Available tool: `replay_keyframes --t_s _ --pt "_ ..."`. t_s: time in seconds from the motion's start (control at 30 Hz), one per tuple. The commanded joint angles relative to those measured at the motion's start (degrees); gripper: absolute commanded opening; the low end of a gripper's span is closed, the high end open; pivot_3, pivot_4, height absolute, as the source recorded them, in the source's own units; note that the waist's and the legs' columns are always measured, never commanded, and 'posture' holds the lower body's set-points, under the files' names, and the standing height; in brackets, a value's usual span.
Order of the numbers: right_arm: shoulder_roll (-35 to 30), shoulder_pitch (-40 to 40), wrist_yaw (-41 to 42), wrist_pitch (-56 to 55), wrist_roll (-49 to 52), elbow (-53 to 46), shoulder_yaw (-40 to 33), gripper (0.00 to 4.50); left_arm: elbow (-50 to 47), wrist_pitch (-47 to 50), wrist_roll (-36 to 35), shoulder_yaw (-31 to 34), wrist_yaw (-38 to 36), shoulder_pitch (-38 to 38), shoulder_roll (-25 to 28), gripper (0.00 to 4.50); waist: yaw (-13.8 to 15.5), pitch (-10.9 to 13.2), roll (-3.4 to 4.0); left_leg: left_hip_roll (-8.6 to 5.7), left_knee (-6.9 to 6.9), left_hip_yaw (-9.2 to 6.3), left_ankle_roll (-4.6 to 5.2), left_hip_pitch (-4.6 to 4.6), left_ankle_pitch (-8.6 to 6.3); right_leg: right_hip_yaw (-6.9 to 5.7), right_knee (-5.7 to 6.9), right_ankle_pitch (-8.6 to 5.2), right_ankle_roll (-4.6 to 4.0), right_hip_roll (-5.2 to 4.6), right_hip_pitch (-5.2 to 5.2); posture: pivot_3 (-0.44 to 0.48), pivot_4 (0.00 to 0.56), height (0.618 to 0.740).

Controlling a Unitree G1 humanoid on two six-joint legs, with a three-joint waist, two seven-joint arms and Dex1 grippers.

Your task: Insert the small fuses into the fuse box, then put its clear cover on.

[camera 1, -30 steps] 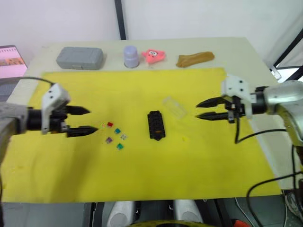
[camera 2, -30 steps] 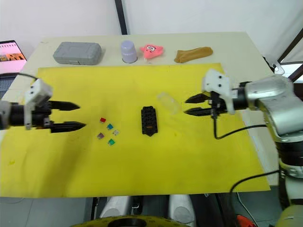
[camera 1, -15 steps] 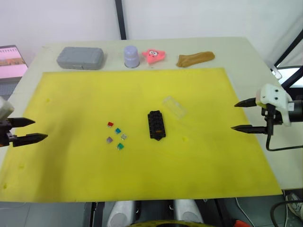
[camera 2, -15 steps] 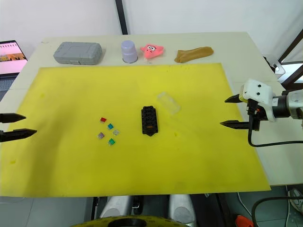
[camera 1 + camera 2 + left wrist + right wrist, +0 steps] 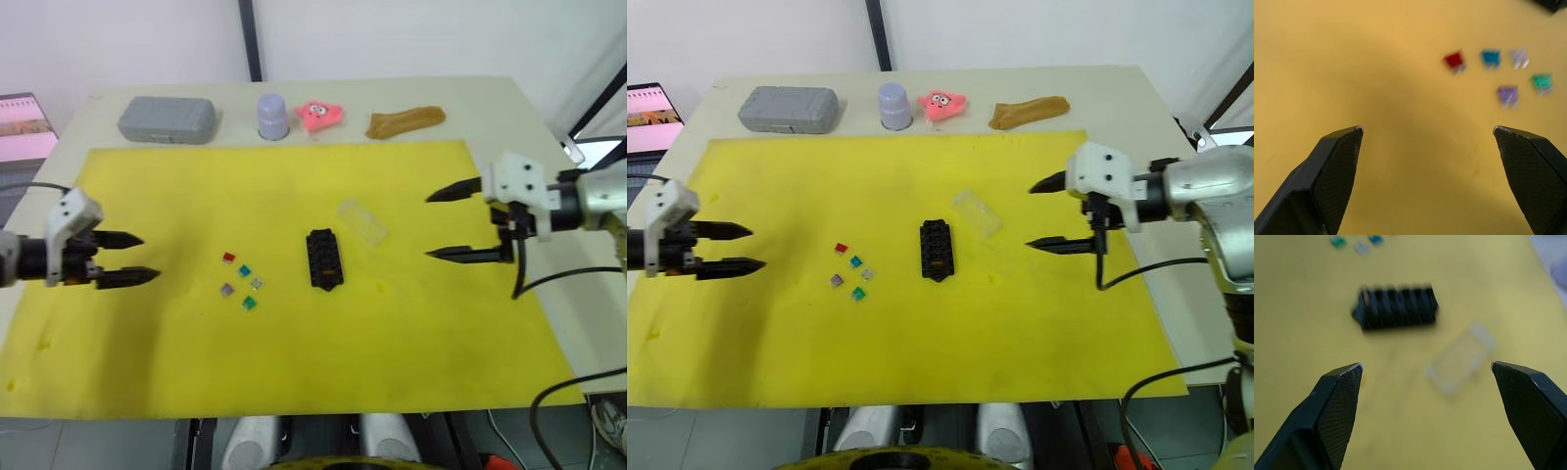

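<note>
The black fuse box [image 5: 324,258] lies at the middle of the yellow mat [image 5: 294,372]. Left of it sit several small fuses [image 5: 241,280], among them red [image 5: 1454,59], teal [image 5: 1491,57], grey, purple [image 5: 1508,94] and green ones. The clear cover [image 5: 361,221] lies just right of and beyond the fuse box, also visible in the right wrist view [image 5: 1461,358]. My left gripper [image 5: 132,258] hovers open to the left of the fuses, empty. Hovering right of the clear cover, my right gripper [image 5: 453,222] is wide open with nothing in it.
Along the far table edge stand a grey rounded case [image 5: 167,119], a lavender cup [image 5: 272,117], a pink toy [image 5: 318,115] and a brown floppy object [image 5: 404,121]. A screen [image 5: 24,127] sits at the far left.
Both arms have swung back inward over the mat after drawing out to its side edges. The right gripper's fingers have spread wider than a second ago. Fuses, fuse box and cover have not moved.
</note>
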Motion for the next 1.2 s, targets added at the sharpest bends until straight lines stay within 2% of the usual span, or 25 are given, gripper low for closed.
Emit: replay_keyframes --t_s 0.03,0.27,0.37,0.4,0.67,1.2 --pt "3.2 -3.03 -1.37 2.22 2.35 -5.33 1.81 4.44 3.07 7.22 -2.74 -1.22 0.64 -5.07 -3.46 4.5 -0.09 -0.02 -0.07 -0.01 0.02 0.0 0.0 0.0 0.0 -0.02 0.02 0.0 0.0 0.02 0.0 0.0 0.15 0.731" --pt "10.24 -6.26 -5.37 5.97 2.45 -10.1 6.26 4.44 11.82 25.53 -8.78 0.01 2.12 -12.31 -9.16 4.5 -0.41 -0.02 -0.09 -0.02 0.05 0.0 -0.13 -0.02 0.09 -0.06 0.15 0.0 0.01 0.17 -0.08 0.0 0.15 0.731" --pt "11.03 -5.86 -6.22 6.36 2.31 -11.05 6.58 4.5 16.49 31.23 -10.57 1.65 4.15 -14.32 -10.33 3.66 -0.35 -0.03 -0.1 -0.02 0.06 0.0 -0.16 -0.02 0.11 -0.06 0.16 0.0 0.01 0.17 -0.09 0.0 0.15 0.731" --pt "11.15 -5.72 -6.43 6.56 2.44 -11.37 6.6 4.5 17.47 32.93 -10.97 1.67 4.34 -14.78 -10.46 3.23 -0.35 -0.03 -0.1 -0.02 0.08 0.0 -0.16 -0.02 0.11 -0.06 0.16 0.0 0.01 0.18 -0.09 0.0 0.15 0.731" --pt "11.17 -4.53 -7.72 7.31 2.65 -12.74 6.77 4.5 17.67 38.53 -11.66 -1.74 2.55 -12.89 -10.97 3.23 -0.28 -0.04 -0.11 -0.02 0.08 -0.01 -0.19 -0.02 0.13 -0.01 0.18 0.0 0.01 0.14 -0.09 0.0 0.15 0.731" --pt "10.12 -3.13 -8.99 8.3 2.61 -14.44 6.7 4.5 23.61 35.08 -9.45 -4.32 3.19 -15.51 -16.19 3.23 0.06 -0.05 -0.14 -0.09 0.09 -0.02 -0.21 -0.01 0.14 0.03 0.21 0.0 0.01 0.02 -0.08 0.0 0.15 0.731"
